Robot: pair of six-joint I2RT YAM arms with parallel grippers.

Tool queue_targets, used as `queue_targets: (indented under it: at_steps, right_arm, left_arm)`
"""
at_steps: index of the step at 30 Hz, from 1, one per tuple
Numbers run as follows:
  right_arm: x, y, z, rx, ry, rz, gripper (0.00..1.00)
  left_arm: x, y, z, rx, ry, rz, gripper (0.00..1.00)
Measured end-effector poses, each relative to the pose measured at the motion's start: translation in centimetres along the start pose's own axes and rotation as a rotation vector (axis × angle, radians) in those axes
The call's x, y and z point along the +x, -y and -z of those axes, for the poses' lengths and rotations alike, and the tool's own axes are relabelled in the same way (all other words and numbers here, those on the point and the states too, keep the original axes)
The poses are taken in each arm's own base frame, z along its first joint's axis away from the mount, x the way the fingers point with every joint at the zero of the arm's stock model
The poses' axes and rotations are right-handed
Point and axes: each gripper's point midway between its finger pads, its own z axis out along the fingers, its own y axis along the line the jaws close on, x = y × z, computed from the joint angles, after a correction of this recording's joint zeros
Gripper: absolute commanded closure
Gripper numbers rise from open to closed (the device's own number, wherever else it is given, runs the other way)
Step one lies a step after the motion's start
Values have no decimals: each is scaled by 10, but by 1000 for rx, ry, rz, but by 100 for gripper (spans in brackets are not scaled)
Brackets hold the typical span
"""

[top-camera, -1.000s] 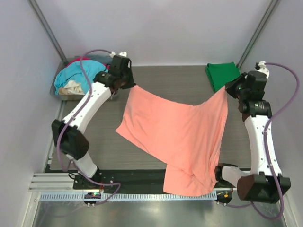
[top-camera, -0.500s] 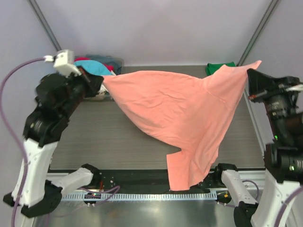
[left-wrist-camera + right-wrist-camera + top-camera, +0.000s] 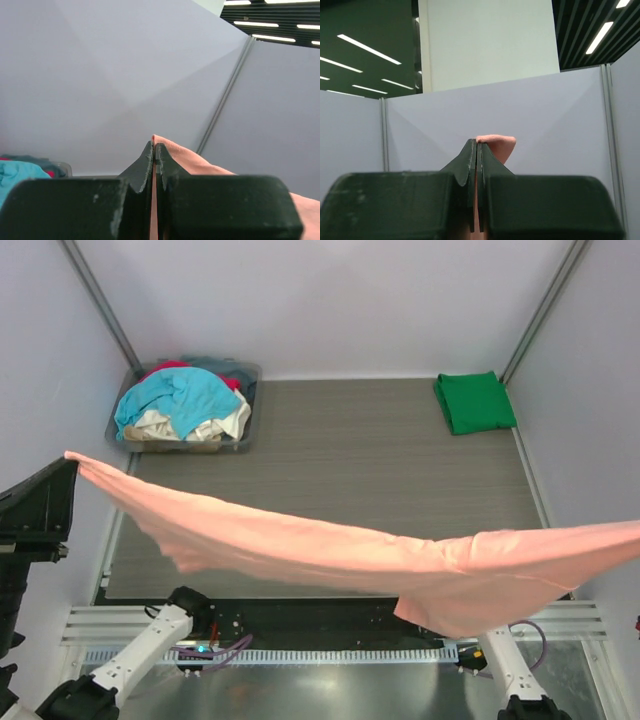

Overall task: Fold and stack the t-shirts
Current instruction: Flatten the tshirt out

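The salmon-pink t-shirt [image 3: 330, 555] hangs stretched in the air across the whole width of the top view, high above the table. My left gripper [image 3: 154, 146] is shut on one corner of it [image 3: 172, 150] at the far left edge of the top view [image 3: 68, 458]. My right gripper [image 3: 476, 142] is shut on another corner [image 3: 496, 144]; in the top view it is out of frame past the right edge. A folded dark green t-shirt [image 3: 475, 401] lies at the back right of the table. Turquoise, cream and red shirts [image 3: 180, 405] lie piled in the tub.
The grey plastic tub [image 3: 250, 405] stands at the back left corner of the table [image 3: 350, 440]. Grey walls enclose the back and both sides. The arm bases [image 3: 185, 605] sit at the near edge by the metal rail.
Both arms have swung up and far outward, lifting the pink shirt off the table and pulling it taut. The right gripper has left the top view.
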Motion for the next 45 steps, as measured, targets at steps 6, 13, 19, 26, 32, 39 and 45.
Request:
queue_targets:
  at_steps: [6, 13, 19, 26, 32, 39, 45]
  right_arm:
    - [11, 23, -35, 6, -23, 38, 99]
    - [191, 98, -140, 171, -338, 118, 99]
    - [454, 175, -131, 284, -798, 153, 99]
    - [686, 260, 0, 456, -1277, 85, 41]
    - [734, 281, 35, 513, -1369, 44, 10]
    - [692, 250, -16, 436, -1245, -26, 10]
    - [659, 201, -4, 398, -1270, -105, 10]
  left_arm:
    - [-5, -7, -18, -47, 5, -51, 100]
    - [72, -43, -116, -218, -197, -130, 100]
    - [250, -129, -188, -401, -556, -207, 100]
    - [459, -281, -176, -656, -972, -145, 68]
    - [537, -314, -183, -678, -1124, -75, 9]
    - [486, -276, -195, -635, -1014, -58, 10]
    - [478, -225, -163, -580, -1019, -71, 12]
